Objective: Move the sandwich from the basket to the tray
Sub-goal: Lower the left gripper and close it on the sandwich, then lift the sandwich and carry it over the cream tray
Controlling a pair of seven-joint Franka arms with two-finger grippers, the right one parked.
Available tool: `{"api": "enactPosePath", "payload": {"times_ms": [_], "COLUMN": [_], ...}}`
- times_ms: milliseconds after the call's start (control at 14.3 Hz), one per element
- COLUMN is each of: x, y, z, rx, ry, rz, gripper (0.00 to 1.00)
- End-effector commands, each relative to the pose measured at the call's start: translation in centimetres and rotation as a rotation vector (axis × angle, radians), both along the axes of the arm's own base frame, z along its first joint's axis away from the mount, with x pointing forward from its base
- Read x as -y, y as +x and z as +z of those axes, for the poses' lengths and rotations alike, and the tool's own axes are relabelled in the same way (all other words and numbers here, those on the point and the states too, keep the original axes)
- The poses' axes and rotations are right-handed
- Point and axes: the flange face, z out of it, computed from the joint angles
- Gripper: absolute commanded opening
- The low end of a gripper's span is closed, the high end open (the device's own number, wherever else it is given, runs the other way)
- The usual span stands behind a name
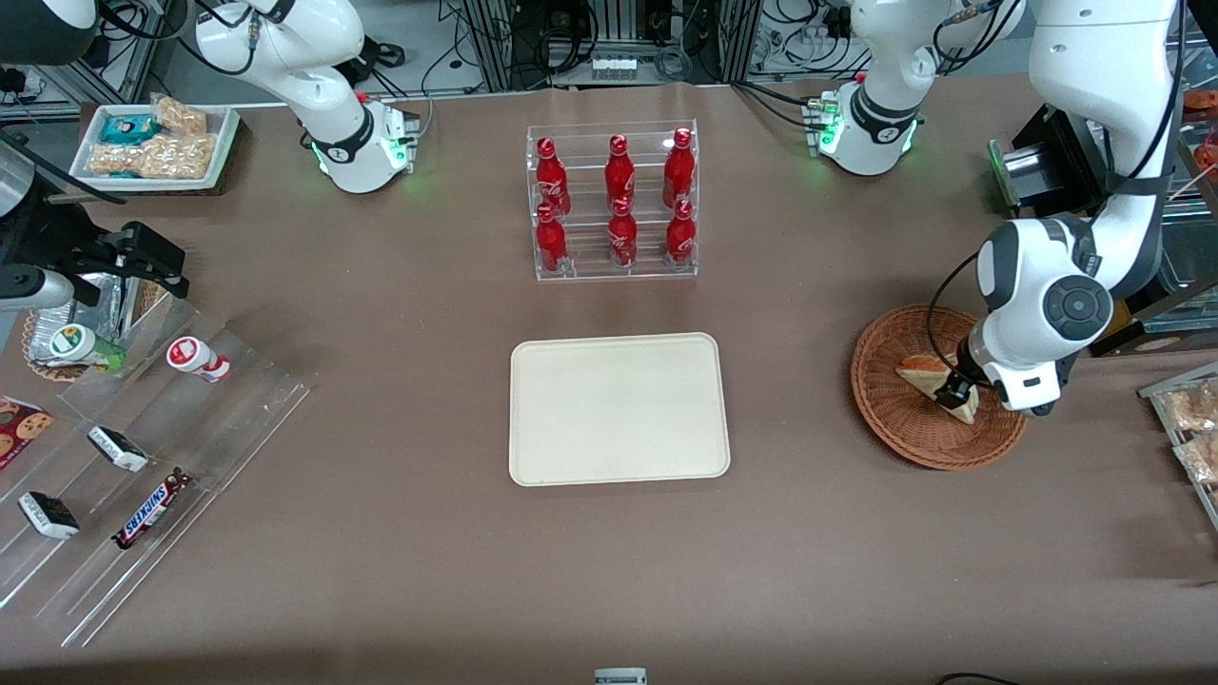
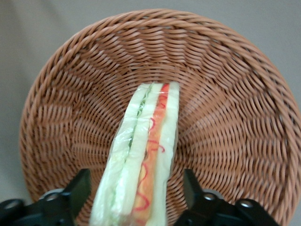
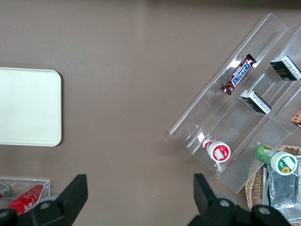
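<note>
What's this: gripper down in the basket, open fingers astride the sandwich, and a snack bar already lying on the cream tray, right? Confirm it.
Not quite. The front view shows the tray bare, no snack bar on it. The rest holds: the gripper is down in the basket with open fingers either side of the sandwich.

My desk (image 1: pixel 381 571) is covered edge to edge in plain brown cloth under even light. Past its back edge I see metal racks (image 1: pixel 609 38) hung with tangled cables (image 1: pixel 666 57).
</note>
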Motion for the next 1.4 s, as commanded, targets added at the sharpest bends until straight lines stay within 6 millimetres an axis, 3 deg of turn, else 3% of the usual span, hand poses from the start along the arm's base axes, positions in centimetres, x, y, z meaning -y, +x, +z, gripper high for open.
{"api": "enactPosePath", "payload": {"times_ms": [0,70,280,420,559,769,1049,1189,1329], "x": [0.1,0.2,1.4,4.2,7.1,14.3,26.6,32.2,36.1], "y": [0.2,0.3,2.9,4.4,5.5,6.2,6.8,5.8,4.3], "z": [0.1,0.7,5.4,8.6,10.4,10.2,8.5,8.2,7.0], "rx": [0.024,0.019,-0.017,-0.050,-0.029,-0.021,-0.030,-0.024,-0.023], "ry": [0.020,0.021,0.024,-0.001,-0.065,-0.117,-0.227,-0.240,-0.253], "rz": [0.062,0.059,0.047,-0.004,-0.009,-0.116,-0.318,-0.512,-0.588], "gripper": [0.01,0.00,0.00,0.00,0.00,0.00,0.02,0.02,0.04]}}
